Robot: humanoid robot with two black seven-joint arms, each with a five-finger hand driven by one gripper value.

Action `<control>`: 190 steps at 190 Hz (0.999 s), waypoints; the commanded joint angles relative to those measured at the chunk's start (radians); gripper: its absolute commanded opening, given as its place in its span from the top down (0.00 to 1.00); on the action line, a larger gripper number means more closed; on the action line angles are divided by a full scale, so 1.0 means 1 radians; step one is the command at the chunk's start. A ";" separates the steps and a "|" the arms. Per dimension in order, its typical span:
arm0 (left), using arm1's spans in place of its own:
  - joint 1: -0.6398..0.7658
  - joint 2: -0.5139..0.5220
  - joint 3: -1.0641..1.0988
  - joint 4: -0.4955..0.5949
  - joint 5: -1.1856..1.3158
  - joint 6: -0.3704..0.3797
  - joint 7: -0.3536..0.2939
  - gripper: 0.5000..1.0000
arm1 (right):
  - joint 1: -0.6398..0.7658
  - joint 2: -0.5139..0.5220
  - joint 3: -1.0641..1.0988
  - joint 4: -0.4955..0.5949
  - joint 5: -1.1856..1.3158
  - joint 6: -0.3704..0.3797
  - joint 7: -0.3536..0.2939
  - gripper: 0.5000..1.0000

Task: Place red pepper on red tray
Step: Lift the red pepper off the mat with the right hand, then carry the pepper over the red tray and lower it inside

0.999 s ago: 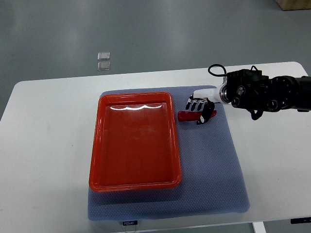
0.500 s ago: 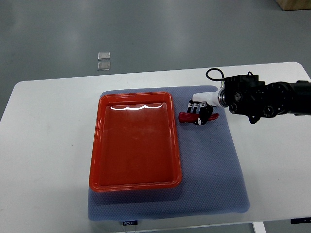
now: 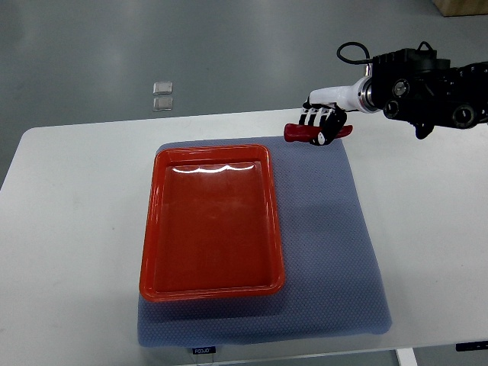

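My right hand [image 3: 322,124] comes in from the right edge and its fingers are curled around the red pepper [image 3: 299,133], a long thin red piece. It holds the pepper in the air above the far right corner of the blue mat [image 3: 335,244]. The red tray [image 3: 212,221] lies on the left part of the mat, with nothing in it, to the lower left of the hand. The left arm does not show.
The mat lies on a white table [image 3: 69,221]. Two small clear squares [image 3: 162,94] lie on the grey floor beyond the table's far edge. A brown box corner [image 3: 461,6] shows at the top right.
My right hand closed on the pepper where it lay on the mat beside the tray, then lifted it up and away toward the table's far edge.
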 commanded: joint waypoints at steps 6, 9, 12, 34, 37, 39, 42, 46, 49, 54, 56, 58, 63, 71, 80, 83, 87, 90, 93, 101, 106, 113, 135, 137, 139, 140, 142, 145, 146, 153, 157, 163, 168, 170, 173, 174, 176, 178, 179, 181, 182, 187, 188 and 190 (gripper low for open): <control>0.000 0.000 0.000 -0.001 0.000 0.000 -0.001 0.00 | 0.033 0.038 0.001 0.022 0.022 -0.004 -0.001 1.00; 0.000 0.000 0.000 -0.001 0.000 0.000 -0.001 0.00 | 0.033 0.044 0.001 0.022 0.025 -0.006 -0.001 1.00; 0.000 0.000 0.000 -0.001 0.000 0.000 -0.001 0.00 | 0.034 0.058 0.001 0.022 0.033 -0.009 -0.001 1.00; 0.000 0.000 0.000 -0.001 0.000 0.000 -0.001 0.00 | 0.047 0.131 0.001 0.019 0.066 -0.017 0.000 1.00; 0.000 0.000 0.000 -0.001 0.000 0.000 -0.001 0.00 | 0.047 0.139 0.001 0.018 0.068 -0.018 0.000 1.00; 0.000 0.000 0.000 -0.001 0.000 0.000 -0.001 0.00 | 0.047 0.150 0.001 0.016 0.071 -0.018 0.000 1.00; 0.000 0.000 0.000 -0.001 0.000 0.000 0.001 0.00 | 0.047 0.168 0.001 0.013 0.074 -0.021 0.000 1.00; 0.000 0.000 0.000 -0.001 0.000 0.000 -0.001 0.00 | 0.047 0.188 0.003 0.010 0.076 -0.024 0.000 1.00; 0.000 0.000 0.000 -0.001 0.000 0.000 0.001 0.00 | 0.048 0.197 0.003 0.009 0.077 -0.026 0.000 1.00; 0.000 0.000 0.000 -0.001 0.000 0.000 -0.001 0.00 | 0.047 0.216 0.003 0.006 0.077 -0.030 0.000 1.00; 0.000 0.000 0.000 -0.001 0.000 0.000 0.001 0.00 | 0.047 0.226 0.003 0.004 0.077 -0.032 0.000 1.00; 0.000 0.000 0.000 -0.001 0.000 0.000 0.001 0.00 | 0.047 0.236 0.003 0.001 0.077 -0.034 0.000 1.00; 0.000 0.000 0.000 -0.001 0.000 0.000 -0.001 0.00 | 0.047 0.266 0.003 -0.010 0.077 -0.037 0.000 1.00; 0.000 0.000 0.000 -0.001 0.000 0.000 -0.001 0.00 | 0.044 0.306 0.003 -0.030 0.077 -0.040 0.000 1.00; 0.000 0.000 0.000 -0.001 0.000 0.000 -0.001 0.00 | 0.033 0.346 0.003 -0.048 0.077 -0.043 0.000 1.00; 0.000 0.000 0.000 -0.001 0.000 0.000 0.001 0.00 | 0.031 0.355 0.003 -0.053 0.079 -0.043 0.000 1.00; 0.000 0.000 0.000 -0.001 0.000 0.000 0.001 0.00 | 0.027 0.369 0.003 -0.062 0.079 -0.046 0.000 1.00; 0.000 0.000 0.000 -0.001 0.000 0.000 -0.001 0.00 | 0.019 0.369 0.003 -0.070 0.079 -0.050 0.000 1.00; 0.000 0.000 0.000 -0.001 0.000 0.000 -0.001 0.00 | 0.015 0.369 0.001 -0.073 0.077 -0.053 0.000 1.00; 0.000 0.000 0.000 -0.001 0.000 0.000 -0.001 0.00 | -0.005 0.369 0.001 -0.086 0.077 -0.064 0.000 1.00; 0.000 0.000 -0.002 -0.001 0.000 0.000 -0.001 0.00 | -0.015 0.369 0.001 -0.094 0.077 -0.067 0.000 1.00; 0.000 0.000 -0.002 -0.001 0.000 0.000 0.001 0.00 | -0.027 0.369 0.001 -0.109 0.077 -0.069 0.000 1.00; 0.000 0.000 -0.002 -0.001 0.000 0.000 0.001 0.00 | -0.070 0.369 0.003 -0.139 0.076 -0.072 0.000 1.00; 0.000 0.000 -0.002 -0.001 0.000 0.000 0.001 0.00 | -0.074 0.369 0.003 -0.142 0.076 -0.073 0.000 1.00; 0.000 0.000 -0.002 -0.001 0.000 0.000 0.001 0.00 | -0.078 0.369 0.003 -0.145 0.076 -0.073 0.000 1.00; 0.000 0.000 -0.002 -0.001 0.000 0.000 0.001 0.00 | -0.078 0.369 0.003 -0.145 0.076 -0.073 0.000 1.00; 0.000 0.000 -0.002 -0.001 0.000 0.000 0.001 0.00 | -0.081 0.369 0.003 -0.146 0.076 -0.075 0.000 1.00; 0.000 0.000 -0.002 -0.001 0.000 0.000 0.001 0.00 | -0.085 0.369 0.003 -0.148 0.076 -0.078 0.000 1.00; 0.000 0.000 -0.002 -0.001 0.000 0.000 0.001 0.00 | -0.090 0.369 0.003 -0.149 0.076 -0.083 0.000 1.00; 0.000 0.000 -0.002 -0.001 0.000 0.000 0.001 0.00 | -0.101 0.369 0.003 -0.152 0.076 -0.092 0.000 1.00; 0.000 0.000 -0.002 -0.001 0.000 0.000 0.001 0.00 | -0.107 0.369 0.003 -0.152 0.076 -0.096 0.002 1.00; 0.000 0.000 -0.002 -0.001 0.000 0.000 0.001 0.00 | -0.116 0.369 0.004 -0.152 0.077 -0.103 0.004 1.00; 0.000 0.000 -0.002 -0.001 0.000 0.000 0.001 0.00 | -0.122 0.369 0.006 -0.152 0.077 -0.106 0.005 1.00; 0.000 0.000 -0.002 -0.001 0.000 0.000 0.001 0.00 | -0.125 0.369 0.006 -0.152 0.077 -0.107 0.005 1.00; 0.000 0.000 -0.002 -0.001 0.000 0.000 0.001 0.00 | -0.133 0.369 0.007 -0.152 0.077 -0.110 0.005 1.00; 0.000 0.000 -0.002 -0.001 0.000 0.000 0.001 0.00 | -0.133 0.369 0.007 -0.152 0.077 -0.110 0.005 1.00; 0.000 0.000 -0.002 -0.001 0.000 0.000 0.001 0.00 | -0.136 0.369 0.007 -0.154 0.077 -0.112 0.005 1.00; 0.000 0.000 -0.002 -0.001 0.000 0.000 0.001 0.00 | -0.139 0.369 0.007 -0.154 0.077 -0.115 0.005 1.00; 0.000 0.000 -0.002 -0.001 0.000 0.000 0.001 0.00 | -0.140 0.369 0.007 -0.154 0.076 -0.116 0.005 1.00; 0.000 0.000 -0.002 -0.001 0.000 0.000 0.001 0.00 | -0.143 0.369 0.007 -0.154 0.077 -0.118 0.005 1.00; 0.000 0.000 -0.002 -0.001 0.000 0.000 0.001 0.00 | -0.144 0.369 0.007 -0.154 0.077 -0.118 0.005 1.00; 0.000 0.000 -0.002 -0.001 0.000 0.000 0.001 0.00 | -0.147 0.369 0.007 -0.155 0.077 -0.122 0.005 1.00; 0.000 0.000 -0.002 -0.001 0.000 0.000 0.001 0.00 | -0.147 0.369 0.007 -0.155 0.077 -0.122 0.005 1.00; 0.000 0.000 -0.002 -0.001 0.000 0.000 0.001 0.00 | -0.150 0.369 0.007 -0.155 0.076 -0.124 0.007 1.00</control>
